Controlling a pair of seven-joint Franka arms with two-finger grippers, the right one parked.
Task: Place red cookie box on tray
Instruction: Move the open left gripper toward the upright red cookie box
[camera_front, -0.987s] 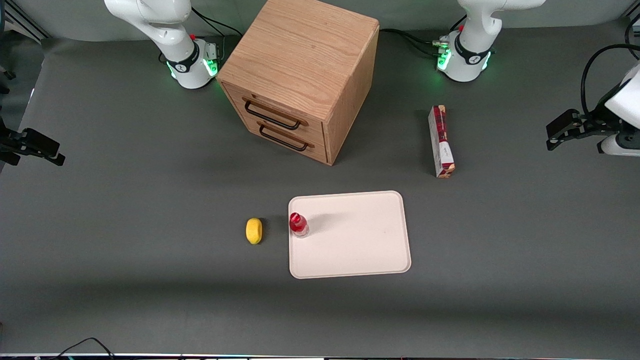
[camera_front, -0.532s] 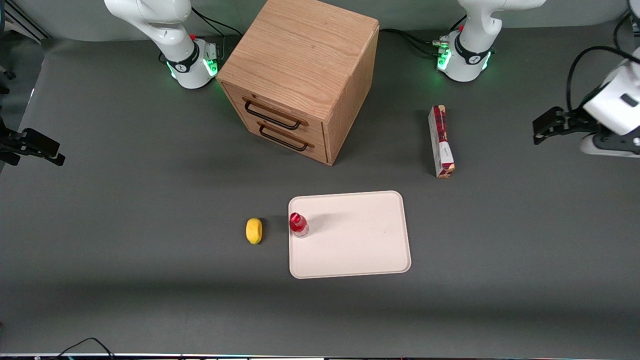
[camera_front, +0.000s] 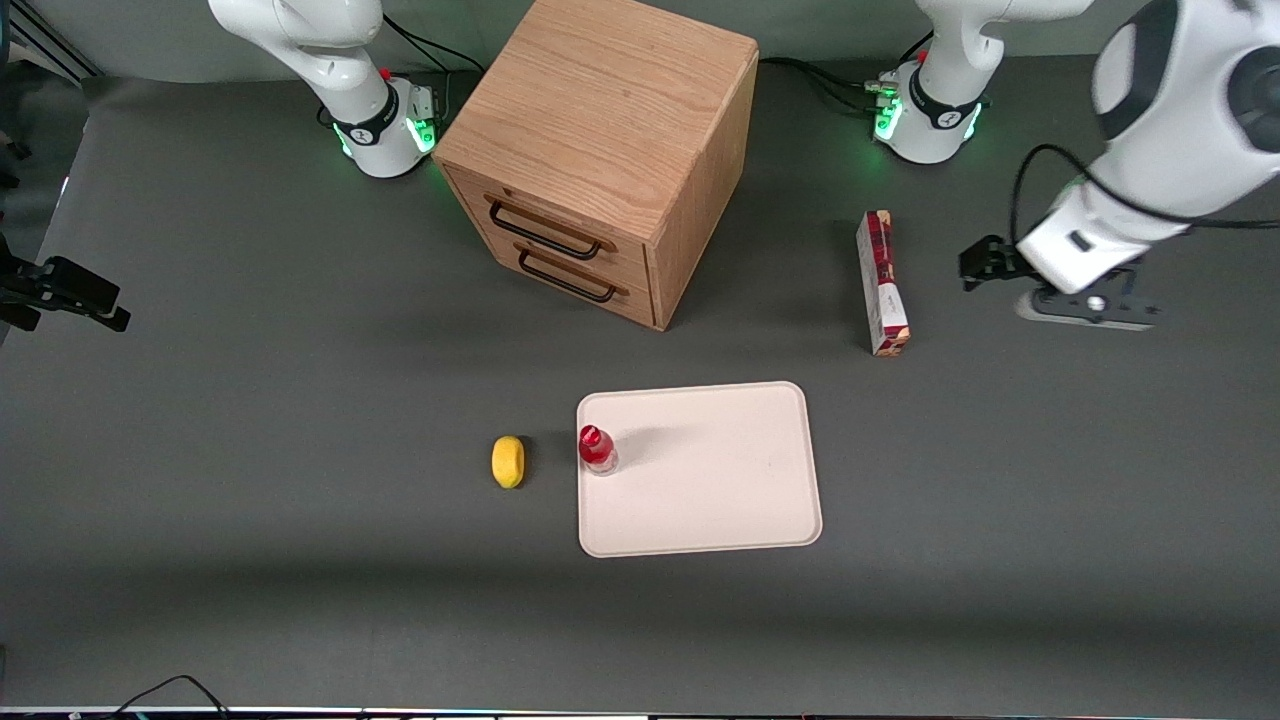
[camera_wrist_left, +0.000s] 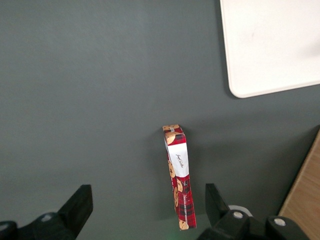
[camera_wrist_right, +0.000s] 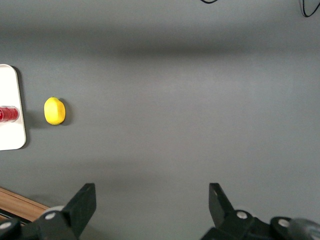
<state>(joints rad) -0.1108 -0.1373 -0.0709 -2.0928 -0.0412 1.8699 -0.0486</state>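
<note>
Small red-capped bottle (camera_front: 597, 448) alone on tray (camera_front: 720, 500); red cookie box (camera_front: 881, 283) on table, wide-spread empty pincer (camera_wrist_left: 145, 212) above.

No readable text anywhere. The red cookie box (camera_wrist_left: 179, 184) has a small script mark on its white section, too small to make out. The gripper (camera_wrist_left: 145, 207) hovering above it carries no legible markings.

The red cookie box (camera_front: 882, 282), long and thin with a white section and brownish end, is seen lying on the table, well apart from the cream-white tray (camera_front: 720, 500), which is set flat nearer the front camera, its rim rounded at the corners
</note>
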